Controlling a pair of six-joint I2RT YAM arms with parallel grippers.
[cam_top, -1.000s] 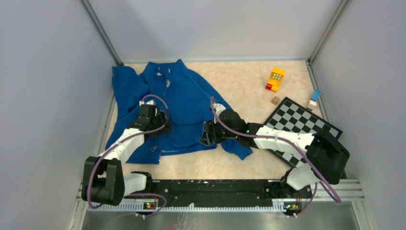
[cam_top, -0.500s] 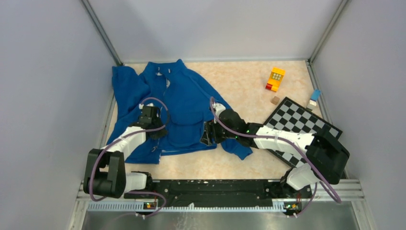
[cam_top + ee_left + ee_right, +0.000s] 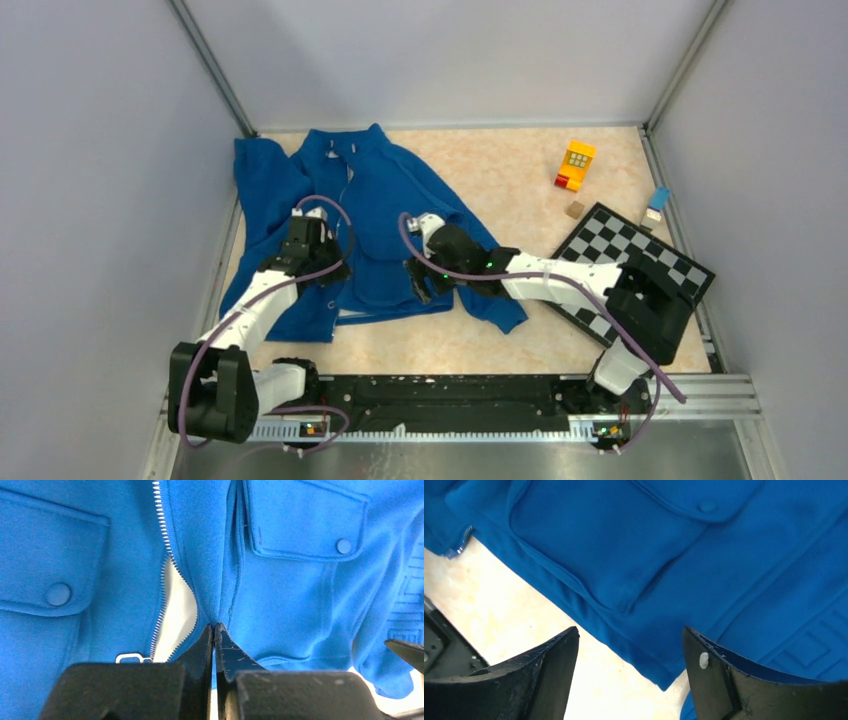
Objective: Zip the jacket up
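Just below the wide-spread right hand lies the jacket, hem nearest.

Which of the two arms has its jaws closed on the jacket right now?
The left gripper: its jaws are shut on a fold of the jacket beside the zipper. The right gripper hangs open over the hem, gripping nothing.

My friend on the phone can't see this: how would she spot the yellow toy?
Find the black-and-white checkerboard on the right of the table. Past its far corner sits a tiny brown cube, then the yellow toy. It alone is yellow, with a red end and a grid on top.
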